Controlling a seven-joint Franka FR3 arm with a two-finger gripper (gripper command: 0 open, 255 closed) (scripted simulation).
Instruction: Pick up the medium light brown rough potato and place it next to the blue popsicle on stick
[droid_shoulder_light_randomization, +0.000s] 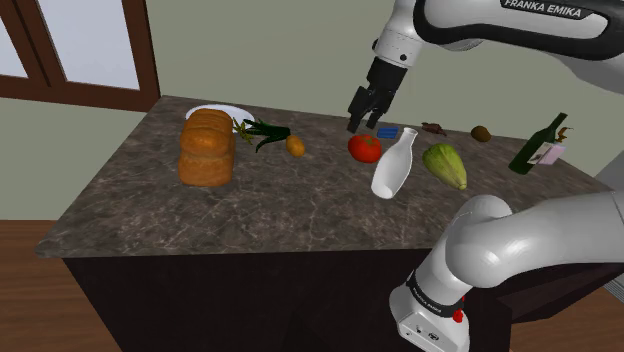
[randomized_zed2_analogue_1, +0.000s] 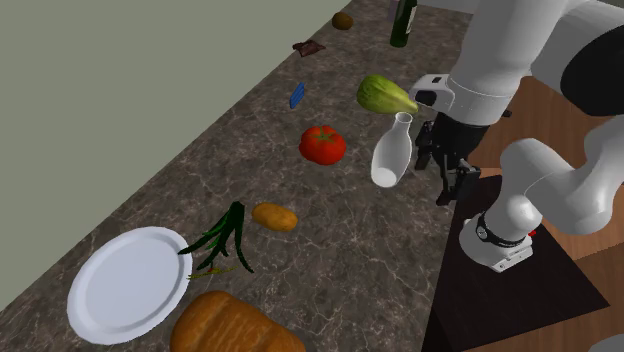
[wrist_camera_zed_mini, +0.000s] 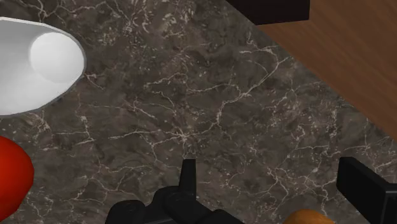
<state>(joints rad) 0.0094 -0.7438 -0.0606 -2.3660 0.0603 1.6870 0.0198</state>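
Observation:
The potato (droid_shoulder_light_randomization: 295, 146) is small, oval and orange-brown. It lies on the dark marble counter between a green leek (droid_shoulder_light_randomization: 262, 132) and a red tomato (droid_shoulder_light_randomization: 364, 148). In the second exterior view the potato (randomized_zed2_analogue_1: 274, 216) sits beside the leek's tips. The blue popsicle (droid_shoulder_light_randomization: 387, 133) lies flat near the counter's far edge, behind the tomato, and shows as a small blue popsicle (randomized_zed2_analogue_1: 296, 96) by the wall. My gripper (droid_shoulder_light_randomization: 358, 124) hangs open and empty above the counter, apart from the potato. In the wrist view the gripper (wrist_camera_zed_mini: 273, 181) has the potato's edge (wrist_camera_zed_mini: 305, 218) low between its fingers.
A white bottle (droid_shoulder_light_randomization: 393, 165) stands beside the tomato, with a green cabbage (droid_shoulder_light_randomization: 445, 165) and a dark wine bottle (droid_shoulder_light_randomization: 535, 145) further along. A bread loaf (droid_shoulder_light_randomization: 207, 148) and a white plate (randomized_zed2_analogue_1: 127, 283) lie at the other end. The counter edge (wrist_camera_zed_mini: 299, 63) drops to wooden floor.

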